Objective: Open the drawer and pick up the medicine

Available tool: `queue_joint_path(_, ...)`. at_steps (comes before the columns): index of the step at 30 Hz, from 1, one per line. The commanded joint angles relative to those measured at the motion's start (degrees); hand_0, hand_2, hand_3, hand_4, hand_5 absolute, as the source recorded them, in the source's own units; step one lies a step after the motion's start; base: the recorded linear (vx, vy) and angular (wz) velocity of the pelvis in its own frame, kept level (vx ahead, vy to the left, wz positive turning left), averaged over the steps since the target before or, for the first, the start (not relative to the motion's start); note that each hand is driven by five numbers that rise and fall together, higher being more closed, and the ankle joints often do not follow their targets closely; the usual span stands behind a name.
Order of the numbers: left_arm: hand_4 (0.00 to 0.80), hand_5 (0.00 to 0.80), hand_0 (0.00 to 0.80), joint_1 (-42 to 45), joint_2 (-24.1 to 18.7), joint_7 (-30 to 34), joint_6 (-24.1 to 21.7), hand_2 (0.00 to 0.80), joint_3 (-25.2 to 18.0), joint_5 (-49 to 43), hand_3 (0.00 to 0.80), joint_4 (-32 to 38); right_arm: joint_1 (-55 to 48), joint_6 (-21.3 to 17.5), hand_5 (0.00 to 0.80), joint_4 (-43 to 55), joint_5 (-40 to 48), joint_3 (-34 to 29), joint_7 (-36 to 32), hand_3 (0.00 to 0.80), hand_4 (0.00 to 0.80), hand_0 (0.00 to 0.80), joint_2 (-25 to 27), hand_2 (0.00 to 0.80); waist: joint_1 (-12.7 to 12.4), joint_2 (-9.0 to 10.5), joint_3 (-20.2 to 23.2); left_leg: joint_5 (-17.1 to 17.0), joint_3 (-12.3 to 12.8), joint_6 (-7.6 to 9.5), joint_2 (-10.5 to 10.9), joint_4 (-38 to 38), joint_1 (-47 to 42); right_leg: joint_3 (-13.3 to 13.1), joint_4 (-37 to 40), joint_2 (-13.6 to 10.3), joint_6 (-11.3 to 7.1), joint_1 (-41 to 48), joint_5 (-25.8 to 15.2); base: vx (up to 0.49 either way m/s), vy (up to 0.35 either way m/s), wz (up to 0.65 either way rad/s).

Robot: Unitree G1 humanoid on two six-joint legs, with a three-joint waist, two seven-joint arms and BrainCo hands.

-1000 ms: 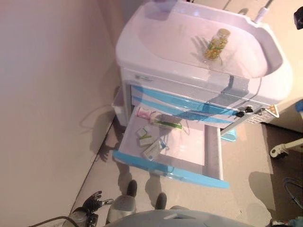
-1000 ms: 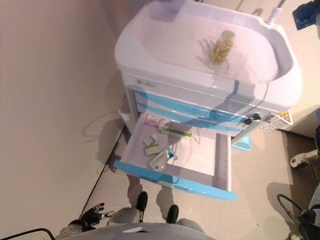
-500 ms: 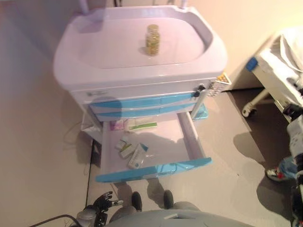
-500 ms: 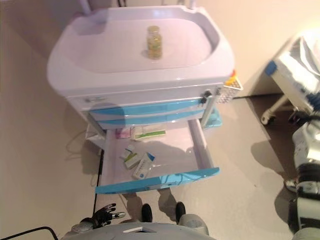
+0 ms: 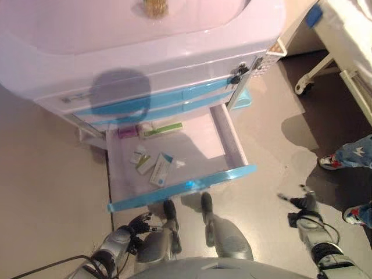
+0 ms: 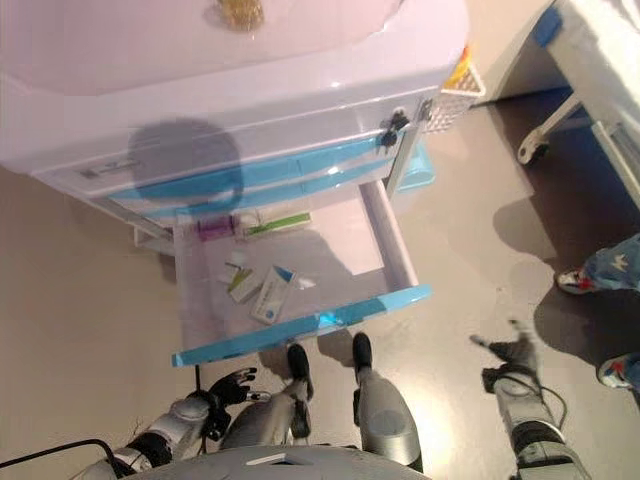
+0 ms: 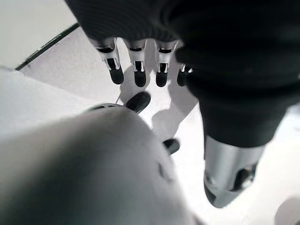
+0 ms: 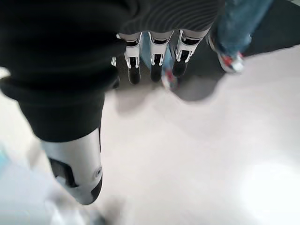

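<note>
The blue-fronted drawer (image 5: 174, 193) of a white medical cart (image 5: 139, 64) stands pulled out. Inside lie several medicine boxes: a white and blue box (image 5: 158, 170), a small green and white box (image 5: 139, 158), a green-striped box (image 5: 160, 129) and a pink item (image 5: 125, 132) at the back. A bottle of yellow capsules (image 5: 154, 7) stands on the cart top. My left hand (image 5: 139, 222) hangs low by the drawer's left front corner, fingers straight, empty. My right hand (image 5: 299, 203) hangs low to the right of the drawer, fingers straight, empty.
A person's legs in jeans and sneakers (image 5: 349, 160) stand at the right. A white bed frame with a wheel (image 5: 317, 64) is at the upper right. A small basket (image 5: 273, 52) hangs on the cart's right side. A wall runs along the left.
The camera has tilted down and closer, so the cart fills the top. My right hand has come into view at the lower right. The drawer stays open, its contents unmoved.
</note>
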State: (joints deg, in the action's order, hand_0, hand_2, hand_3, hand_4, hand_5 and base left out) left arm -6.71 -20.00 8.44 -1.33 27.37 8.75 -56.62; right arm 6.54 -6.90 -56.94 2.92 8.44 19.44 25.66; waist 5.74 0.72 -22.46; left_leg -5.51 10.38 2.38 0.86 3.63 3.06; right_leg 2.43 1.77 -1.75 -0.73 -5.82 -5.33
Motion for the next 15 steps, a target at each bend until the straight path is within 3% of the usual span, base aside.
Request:
queue_joint_path(1,0.000,0.000,0.000,-1.95,-2.03,1.38,-0.75,0.000,2.20,-1.67,0.000,4.46,1.55,0.84,0.000,1.90,-2.63,4.69,-1.53,0.000,0.000,0.000,0.28,0.000,-1.25,0.68,-1.45,9.88,-2.38,1.78,0.94,-12.95,5.91,-0.39,-12.64,-3.15,-3.16,-6.15,4.06,-0.098,-0.064,0.06)
queue_joint_path(8,0.000,0.000,0.000,-8.06,-5.92,-1.15,-0.93,0.000,5.19,0.34,0.000,15.81,4.23,-0.73,0.000,0.90,-6.47,13.00,-5.71,0.000,0.000,0.000,-0.37,0.000,-1.23,-1.21,-6.81,10.21,-4.00,1.45,0.98,-18.47,11.48,-0.06,-19.02,-2.77,-1.16,-11.37,6.70,-0.069,-0.028,0.11)
queue_joint_path(15,0.000,0.000,0.000,-14.12,-11.84,-2.69,3.77,0.000,3.23,4.11,0.000,27.53,3.83,-3.49,0.000,6.61,-4.06,15.80,-6.27,0.000,0.000,0.000,1.47,0.000,-0.83,-2.44,-7.34,10.47,-5.05,0.94,1.17,-22.55,16.17,0.56,-23.49,-2.69,0.28,-15.99,8.40,0.030,-0.015,0.13)
